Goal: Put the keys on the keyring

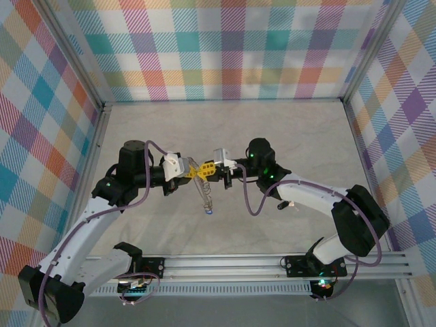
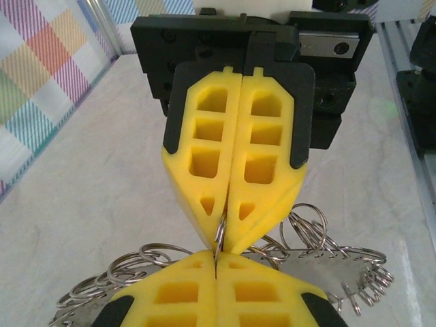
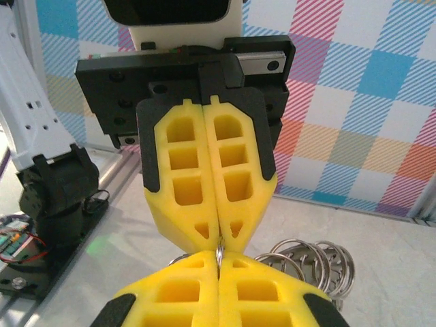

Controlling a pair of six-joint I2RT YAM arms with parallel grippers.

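My two grippers meet tip to tip above the middle of the table, the left gripper (image 1: pixel 193 169) facing the right gripper (image 1: pixel 210 168). Both are shut on the same thin silvery ring of the keyring (image 2: pixel 220 237), which stands on edge between the yellow fingertips. In the left wrist view my left gripper (image 2: pixel 216 256) is at the bottom and the right fingers (image 2: pixel 262 197) come down from above. The right wrist view has my right gripper (image 3: pixel 219 257) pinching the keyring (image 3: pixel 219 250). A silvery bunch with a chain (image 1: pixel 206 195) dangles beneath the grip. The keys lie on the table below the right arm.
Several loose silvery split rings (image 2: pixel 310 228) on a flat metal strip (image 2: pixel 340 266) show behind the fingers, more at the right. Plaid walls (image 1: pixel 225 48) enclose the table on three sides. The aluminium base rail (image 1: pixel 272 266) runs along the near edge.
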